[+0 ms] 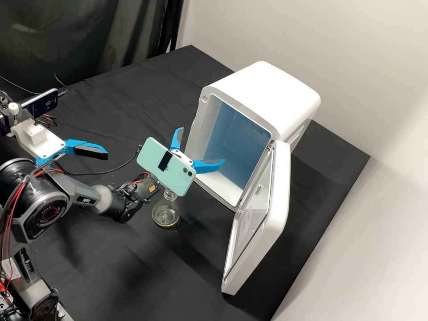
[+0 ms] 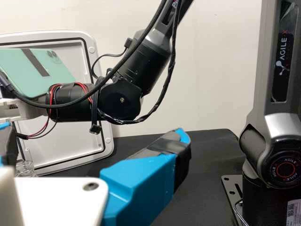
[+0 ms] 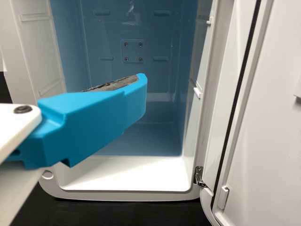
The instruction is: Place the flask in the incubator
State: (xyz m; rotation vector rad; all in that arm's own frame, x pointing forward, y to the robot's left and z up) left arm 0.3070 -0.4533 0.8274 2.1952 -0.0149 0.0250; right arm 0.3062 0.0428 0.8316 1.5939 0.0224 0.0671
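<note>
on bench: flask (image 1: 166, 213) upright | r gripper (image 1: 196, 153) splayed at incubator (image 1: 267, 96) mouth

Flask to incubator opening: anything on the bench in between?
High view: just bare bench between the flask and the incubator. The right gripper hangs above that stretch at the opening, jaws open, off the bench.

My high camera looks forward and down over the bench (image 1: 111, 102), the incubator (image 1: 263, 102) by its far right edge. My left wrist camera faces low across at the right arm (image 2: 136, 70) and the incubator's door (image 2: 70, 146). My right wrist camera sits close, looking into the blue chamber (image 3: 141, 70); all three share that door.
</note>
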